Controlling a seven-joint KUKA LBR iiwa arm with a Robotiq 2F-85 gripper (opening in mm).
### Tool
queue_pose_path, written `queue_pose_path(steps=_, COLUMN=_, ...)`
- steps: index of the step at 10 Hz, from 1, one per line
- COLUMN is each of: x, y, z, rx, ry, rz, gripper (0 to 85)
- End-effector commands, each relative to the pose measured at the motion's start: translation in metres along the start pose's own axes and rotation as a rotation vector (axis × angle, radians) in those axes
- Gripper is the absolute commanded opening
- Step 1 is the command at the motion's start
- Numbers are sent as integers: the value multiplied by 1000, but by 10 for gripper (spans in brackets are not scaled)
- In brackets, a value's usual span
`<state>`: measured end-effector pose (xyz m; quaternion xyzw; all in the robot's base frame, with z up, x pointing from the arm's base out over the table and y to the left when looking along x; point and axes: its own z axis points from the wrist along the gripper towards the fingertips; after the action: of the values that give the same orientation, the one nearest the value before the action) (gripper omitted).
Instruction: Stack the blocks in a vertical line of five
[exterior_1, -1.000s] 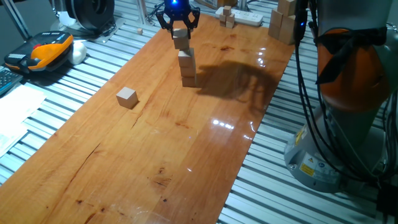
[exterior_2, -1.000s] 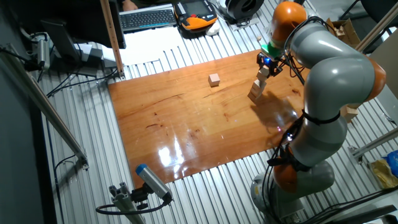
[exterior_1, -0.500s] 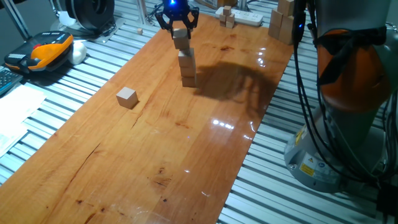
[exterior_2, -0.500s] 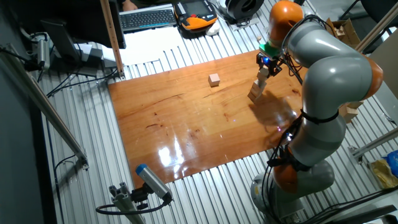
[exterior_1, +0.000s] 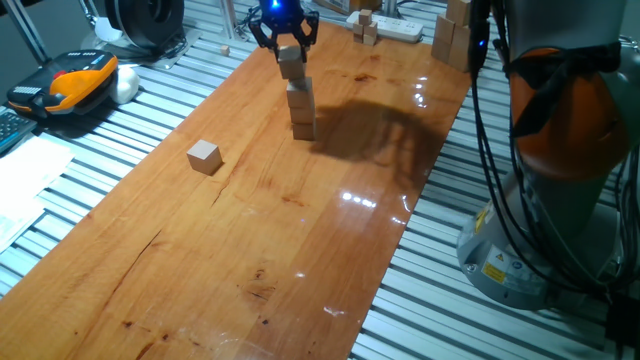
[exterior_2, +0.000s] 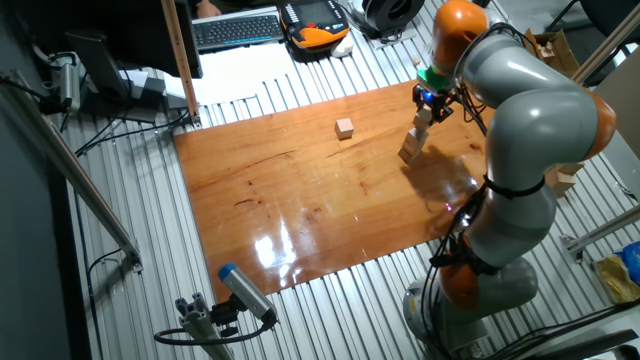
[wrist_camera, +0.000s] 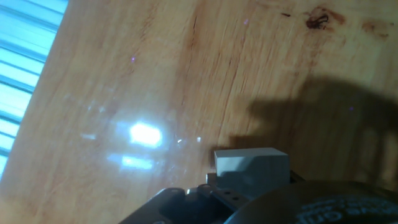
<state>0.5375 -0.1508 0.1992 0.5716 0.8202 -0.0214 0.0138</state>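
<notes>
Blocks sit in several places on the wooden surface (exterior_1: 300, 230). To the left, a single block (exterior_1: 204, 156) lies alone on the surface, well apart from the rest. Further right, near the far end, a stack of blocks (exterior_1: 300, 108) stands upright, three high as far as I can tell, with a fourth block (exterior_1: 291, 60) held just above it. The gripper (exterior_1: 286, 38) is clamped on that block from above. Right of the stack, the arm's shadow falls across the wood. A white power strip (exterior_1: 392, 28) lies beyond the far edge.
</notes>
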Motion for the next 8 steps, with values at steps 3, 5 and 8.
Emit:
queue_pose_path(steps=3, x=0, y=0, z=0, rx=-13, ry=12, rz=8, gripper=0)
queue_pose_path(steps=5, x=0, y=-1, z=0, rx=-20, ry=17, rz=2, gripper=0)
queue_pose_path(steps=8, x=0, y=-6, z=0, rx=-19, ry=12, rz=-13, gripper=0)
